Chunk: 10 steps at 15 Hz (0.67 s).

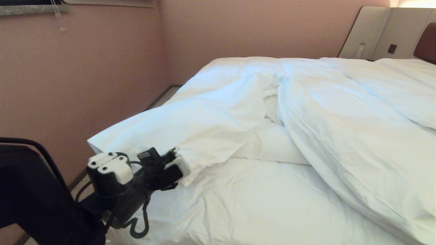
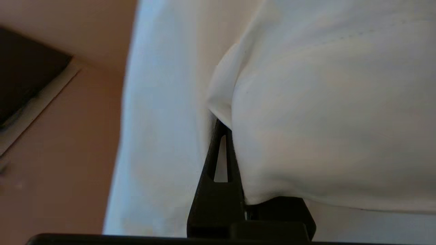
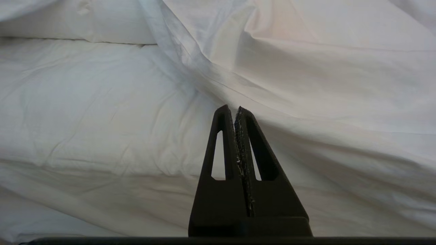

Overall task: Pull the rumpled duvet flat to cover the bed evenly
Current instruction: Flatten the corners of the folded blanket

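The white duvet [image 1: 340, 129] lies rumpled across the bed, bunched along the middle and far side, with one flap stretched toward me. My left gripper [image 1: 178, 160] is shut on the corner of that flap near the bed's left edge. In the left wrist view the duvet [image 2: 323, 119] bulges over one finger and hides it, while the left gripper [image 2: 227, 129] pinches the cloth. The bed's wrinkled sheet [image 1: 255, 204] lies bare in front. My right gripper [image 3: 235, 109] is shut on nothing, facing a duvet fold [image 3: 323, 85]; it is outside the head view.
A pink wall [image 1: 85, 68] runs close along the bed's left side, with a narrow strip of floor [image 1: 163, 97] between. Beige panels [image 1: 371, 34], a small bottle [image 1: 360, 50] and the brown headboard [image 1: 427, 42] stand at the far right. My black body [image 1: 30, 197] fills the lower left.
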{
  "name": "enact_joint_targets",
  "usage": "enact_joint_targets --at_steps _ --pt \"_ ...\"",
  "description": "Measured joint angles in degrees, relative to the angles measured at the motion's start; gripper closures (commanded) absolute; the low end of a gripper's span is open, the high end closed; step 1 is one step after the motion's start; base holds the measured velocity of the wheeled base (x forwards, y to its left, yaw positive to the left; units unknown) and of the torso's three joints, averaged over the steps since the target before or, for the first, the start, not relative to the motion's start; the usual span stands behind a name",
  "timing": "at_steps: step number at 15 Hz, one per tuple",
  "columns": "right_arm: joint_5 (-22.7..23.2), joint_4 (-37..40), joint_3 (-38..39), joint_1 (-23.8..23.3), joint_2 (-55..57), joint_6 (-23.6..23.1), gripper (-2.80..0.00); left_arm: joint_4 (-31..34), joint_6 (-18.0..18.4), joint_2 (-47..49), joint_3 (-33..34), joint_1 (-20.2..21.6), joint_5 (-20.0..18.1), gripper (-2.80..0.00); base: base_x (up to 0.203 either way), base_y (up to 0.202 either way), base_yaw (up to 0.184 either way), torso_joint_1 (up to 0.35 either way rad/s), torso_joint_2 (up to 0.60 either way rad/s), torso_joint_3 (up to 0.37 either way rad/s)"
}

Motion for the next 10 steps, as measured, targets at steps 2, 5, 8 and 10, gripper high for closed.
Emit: enact_joint_targets --at_steps 2,5,8,10 --pt "0.0 0.0 0.0 0.0 0.0 0.0 0.00 0.0 -1.7 -4.1 0.4 2.5 0.3 0.00 0.000 0.000 0.000 0.000 0.00 0.000" --pt "0.0 -0.1 0.0 0.0 0.0 0.0 0.00 0.0 -2.5 -10.9 2.2 6.5 0.4 0.00 0.000 0.000 0.000 0.000 0.00 0.000" --pt "0.0 0.0 0.0 0.0 0.0 0.0 0.00 0.0 -2.1 -17.2 7.6 8.1 -0.2 0.00 0.000 0.000 0.000 0.000 0.00 0.000" --pt "0.0 0.0 0.0 0.0 0.0 0.0 0.00 0.1 -0.4 -21.2 11.8 8.3 -1.4 0.00 0.000 0.000 0.000 0.000 0.00 0.000"
